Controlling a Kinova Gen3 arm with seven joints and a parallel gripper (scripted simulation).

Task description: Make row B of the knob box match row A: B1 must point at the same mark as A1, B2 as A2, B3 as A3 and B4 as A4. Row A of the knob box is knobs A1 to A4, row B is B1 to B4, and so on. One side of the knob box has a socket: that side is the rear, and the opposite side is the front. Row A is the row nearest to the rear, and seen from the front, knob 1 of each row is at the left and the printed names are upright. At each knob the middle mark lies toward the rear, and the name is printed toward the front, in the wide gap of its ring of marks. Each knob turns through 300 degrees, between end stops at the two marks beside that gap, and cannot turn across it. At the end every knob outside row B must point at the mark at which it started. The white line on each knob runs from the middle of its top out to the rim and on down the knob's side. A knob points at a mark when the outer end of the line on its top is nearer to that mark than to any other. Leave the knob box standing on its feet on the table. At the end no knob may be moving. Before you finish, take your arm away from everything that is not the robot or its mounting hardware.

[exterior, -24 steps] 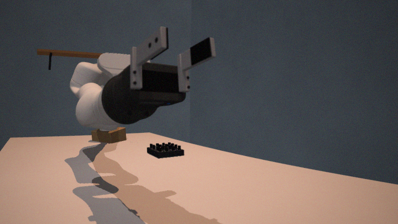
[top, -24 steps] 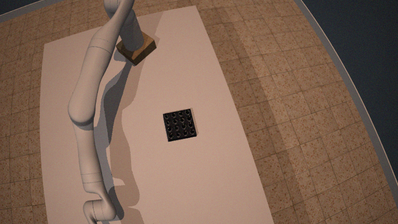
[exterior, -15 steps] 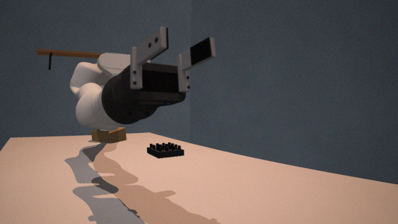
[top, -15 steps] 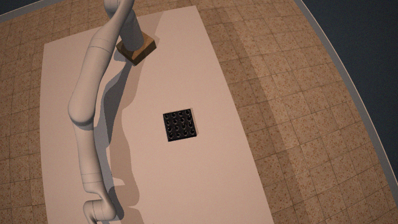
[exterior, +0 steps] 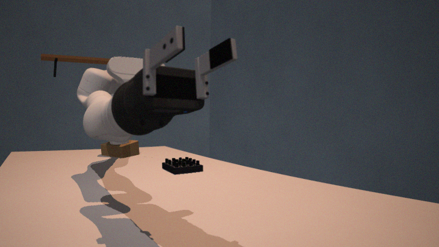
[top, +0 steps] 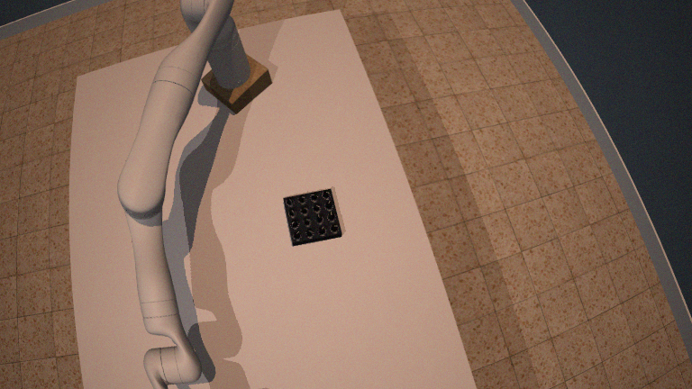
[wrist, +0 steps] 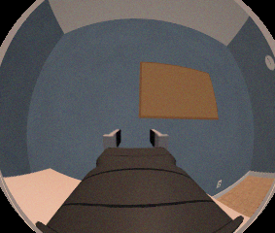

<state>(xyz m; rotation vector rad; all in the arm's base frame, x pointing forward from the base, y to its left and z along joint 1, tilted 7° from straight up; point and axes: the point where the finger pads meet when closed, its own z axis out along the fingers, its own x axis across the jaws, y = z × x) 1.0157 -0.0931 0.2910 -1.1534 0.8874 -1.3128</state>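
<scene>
The black knob box (top: 301,239) (exterior: 189,170) stands upright on the pale table (top: 357,283) (exterior: 291,211), knobs up, in four rows of four. The names, marks, socket and most white lines are too small to tell, so I cannot tell which row is which or where the knobs point. My gripper (exterior: 207,43) (wrist: 135,135) is open and empty. It points roughly level, well above the table and away from the knob box. The gripper is outside the top view, and the knob box does not show in the wrist view.
The arm (top: 158,135) (exterior: 100,115) reaches along the left part of the table in the top view, from its wooden base block (top: 255,90) (exterior: 119,150). The wrist view faces a blue wall (wrist: 88,83) with a brown board (wrist: 176,92).
</scene>
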